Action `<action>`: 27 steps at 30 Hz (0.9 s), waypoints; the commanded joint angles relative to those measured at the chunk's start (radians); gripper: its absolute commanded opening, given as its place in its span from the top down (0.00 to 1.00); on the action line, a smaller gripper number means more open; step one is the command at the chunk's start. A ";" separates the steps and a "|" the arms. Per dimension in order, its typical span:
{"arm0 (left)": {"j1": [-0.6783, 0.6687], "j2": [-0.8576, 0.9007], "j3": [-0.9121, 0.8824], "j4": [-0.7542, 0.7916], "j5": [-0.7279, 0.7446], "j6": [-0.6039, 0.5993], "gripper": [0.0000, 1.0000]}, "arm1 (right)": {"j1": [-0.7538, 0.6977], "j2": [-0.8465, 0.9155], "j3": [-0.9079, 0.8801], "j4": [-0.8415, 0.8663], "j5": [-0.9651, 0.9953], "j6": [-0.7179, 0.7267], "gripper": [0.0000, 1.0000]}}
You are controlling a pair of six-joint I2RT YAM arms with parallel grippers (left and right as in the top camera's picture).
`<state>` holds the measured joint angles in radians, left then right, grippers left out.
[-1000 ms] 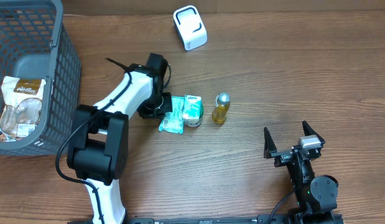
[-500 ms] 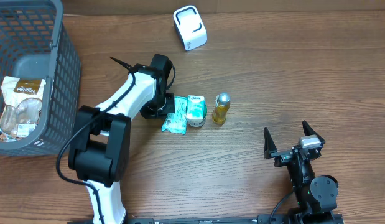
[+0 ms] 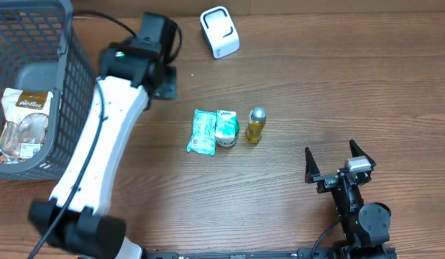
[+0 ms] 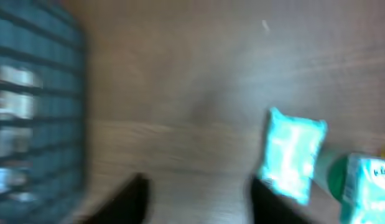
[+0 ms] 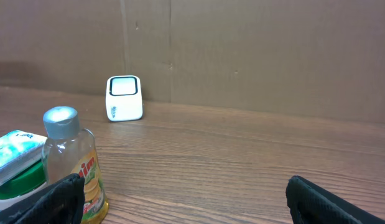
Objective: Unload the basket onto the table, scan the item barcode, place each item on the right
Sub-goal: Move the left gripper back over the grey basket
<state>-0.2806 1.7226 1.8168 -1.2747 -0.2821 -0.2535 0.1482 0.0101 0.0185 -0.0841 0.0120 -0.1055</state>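
Observation:
A teal packet (image 3: pixel 203 132) lies flat mid-table, touching a green-and-white tub (image 3: pixel 224 127); a small yellow bottle (image 3: pixel 256 125) with a silver cap stands just right of them. The white barcode scanner (image 3: pixel 220 32) sits at the far edge. My left gripper (image 3: pixel 170 86) hangs up and to the left of the packet, apart from it. In the blurred left wrist view its fingers (image 4: pixel 127 202) stand apart over bare wood, with the packet (image 4: pixel 292 152) off to the right. My right gripper (image 3: pixel 338 164) rests open at the front right, holding nothing; from its wrist the bottle (image 5: pixel 71 165) and scanner (image 5: pixel 124 98) show.
A grey mesh basket (image 3: pixel 67 79) fills the left edge and holds a snack bag (image 3: pixel 22 122). A brown cardboard wall (image 5: pixel 254 56) backs the table behind the scanner.
My left gripper has opened off the teal packet and swung up and left toward the basket. The packet stays beside the tub. The right arm has not moved.

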 commanded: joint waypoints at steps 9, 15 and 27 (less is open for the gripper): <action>0.140 -0.114 0.125 0.035 -0.398 0.218 0.12 | -0.003 -0.007 -0.011 0.002 0.010 -0.004 0.00; 0.313 -0.114 0.125 0.126 -0.352 0.262 0.05 | -0.003 -0.007 -0.011 0.002 0.010 -0.004 0.00; 0.664 -0.075 0.120 0.182 -0.087 0.303 0.00 | -0.003 -0.007 -0.011 0.002 0.010 -0.004 0.00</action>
<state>0.3210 1.6222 1.9240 -1.0946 -0.4549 0.0296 0.1482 0.0101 0.0185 -0.0837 0.0120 -0.1051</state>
